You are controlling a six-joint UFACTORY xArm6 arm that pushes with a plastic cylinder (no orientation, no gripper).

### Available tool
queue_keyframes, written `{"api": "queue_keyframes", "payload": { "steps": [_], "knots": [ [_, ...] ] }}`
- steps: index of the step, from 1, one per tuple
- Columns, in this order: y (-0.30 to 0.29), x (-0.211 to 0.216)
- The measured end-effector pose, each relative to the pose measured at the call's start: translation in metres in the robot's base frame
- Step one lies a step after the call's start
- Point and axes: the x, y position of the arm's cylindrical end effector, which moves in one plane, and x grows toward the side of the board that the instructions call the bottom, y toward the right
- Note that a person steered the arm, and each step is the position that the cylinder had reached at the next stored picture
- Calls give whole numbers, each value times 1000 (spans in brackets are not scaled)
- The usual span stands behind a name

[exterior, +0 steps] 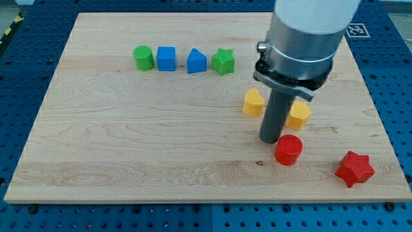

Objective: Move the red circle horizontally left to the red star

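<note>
The red circle (288, 149) lies on the wooden board (129, 142) at the lower right. The red star (354, 169) lies to its right and a little lower, near the board's right edge. My tip (270, 140) stands just to the upper left of the red circle, touching or nearly touching its edge. The rod rises from there into the grey arm body at the view's top.
A yellow heart (253, 102) lies left of the rod and a yellow block (299, 115) right of it, partly hidden. Along the top stand a green circle (143, 58), a blue cube (166, 58), a blue triangular block (197, 62) and a green star (223, 61).
</note>
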Motion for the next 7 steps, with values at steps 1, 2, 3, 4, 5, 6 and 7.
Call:
{"api": "queue_keyframes", "payload": {
  "steps": [1,2,3,4,5,6,7],
  "knots": [
    [22,9],
    [58,23],
    [66,27],
    [37,14],
    [-6,-17],
    [-63,-31],
    [-83,-48]
  ]
}}
